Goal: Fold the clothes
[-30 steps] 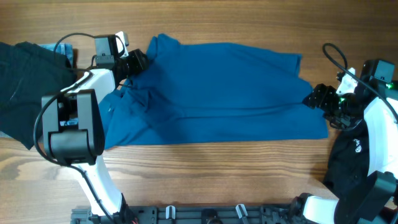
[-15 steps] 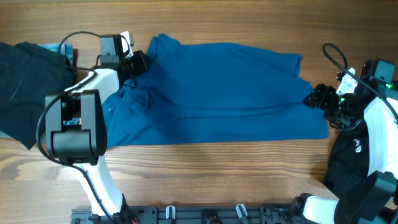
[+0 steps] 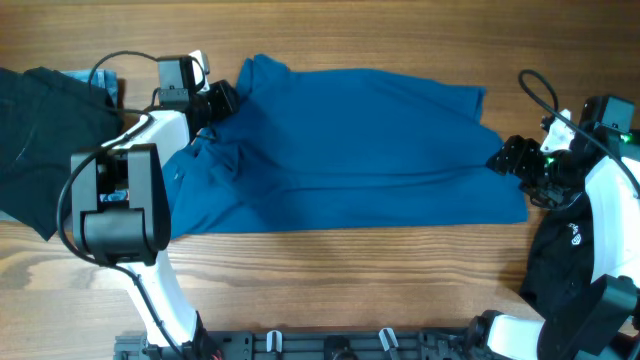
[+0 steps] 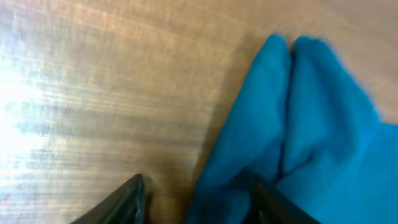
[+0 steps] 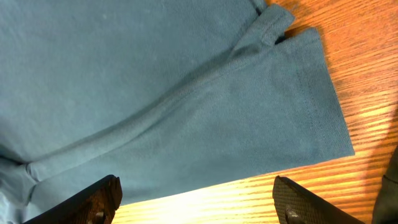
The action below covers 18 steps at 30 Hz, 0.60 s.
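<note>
The shirt [image 3: 350,150] is lying on the table [image 3: 350,280], one garment [image 3: 40,140] lying to its left, another garment [image 3: 555,265] to its right.

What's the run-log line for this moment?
left hand: open, at teal shirt edge | right hand: open, above sleeve | nothing held

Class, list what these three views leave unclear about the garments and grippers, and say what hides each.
- Overhead: the black garment on the left is cut off by the frame edge, so its type is unclear.
- Overhead: the light-blue piece is mostly hidden by it.
- Overhead: the black garment on the right is partly covered by the right arm.
- Left wrist: blurred, so whether the left gripper touches the teal shirt is unclear.
</note>
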{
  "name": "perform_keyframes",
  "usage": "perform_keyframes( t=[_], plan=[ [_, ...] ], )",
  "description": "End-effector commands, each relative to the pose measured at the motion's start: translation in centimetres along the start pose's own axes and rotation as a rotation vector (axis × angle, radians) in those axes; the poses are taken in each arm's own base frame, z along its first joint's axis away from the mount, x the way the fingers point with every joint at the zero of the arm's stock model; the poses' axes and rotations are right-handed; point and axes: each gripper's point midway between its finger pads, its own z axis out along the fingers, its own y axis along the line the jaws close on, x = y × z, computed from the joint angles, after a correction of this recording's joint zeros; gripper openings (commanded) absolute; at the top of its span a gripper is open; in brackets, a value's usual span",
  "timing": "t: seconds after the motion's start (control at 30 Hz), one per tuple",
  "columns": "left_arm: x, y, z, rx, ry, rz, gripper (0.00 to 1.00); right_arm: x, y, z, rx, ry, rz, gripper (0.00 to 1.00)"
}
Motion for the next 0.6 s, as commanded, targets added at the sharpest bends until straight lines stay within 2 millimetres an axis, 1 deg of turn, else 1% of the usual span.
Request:
perform_keyframes(
  t=[0.0,0.07,0.1,0.13,0.17,0.2,0.23,0.27,0.37,0.43,0.5,0.57],
  plan=[
    [1.6,0.1,0.8,-0.027,0.050,0.008,0.52,-0.4,0.1,-0.6,0.004,-0.022,-0.023,0.83],
    [2.3,0.1,1.2,-0.029,0.068,0.009,0.52,-0.3,0.1,-0.6,0.004,-0.021,-0.022,0.83],
    [2.5,0.0,1.3,-0.028,0.073,0.011,0.50,-0.3,0.1,-0.6,0.004,-0.019,-0.021,0.83],
    [2.6,-0.1,1.4,-0.027,0.076,0.013,0.45,-0.2,0.1,-0.6,0.005,-0.015,-0.021,0.83],
    [2.6,-0.2,1.4,-0.026,0.074,0.015,0.36,-0.2,0.0,-0.6,0.005,-0.014,-0.021,0.83],
    [2.4,-0.2,1.5,-0.024,0.069,0.016,0.25,-0.1,0.0,-0.6,0.005,-0.012,-0.020,0.83],
    [2.3,-0.3,1.4,-0.022,0.063,0.017,0.08,-0.1,0.0,-0.6,0.005,-0.011,-0.020,0.83],
    [2.2,-0.3,1.5,-0.020,0.058,0.018,0.04,-0.1,0.0,-0.6,0.006,-0.011,-0.020,0.83],
    [2.0,-0.3,1.4,-0.018,0.050,0.020,0.04,-0.1,0.0,-0.6,0.005,-0.012,-0.020,0.83],
    [1.4,-0.4,1.2,-0.015,0.035,0.019,0.04,-0.2,0.0,-0.6,0.005,-0.016,-0.022,0.83],
    [0.0,-0.7,0.3,-0.006,-0.002,0.015,0.04,-0.4,0.1,-0.6,0.004,-0.025,-0.026,0.83],
    [-1.9,-1.4,-1.0,0.008,-0.054,0.017,0.04,-0.9,0.0,-0.6,0.011,-0.045,-0.033,0.83]
  ],
)
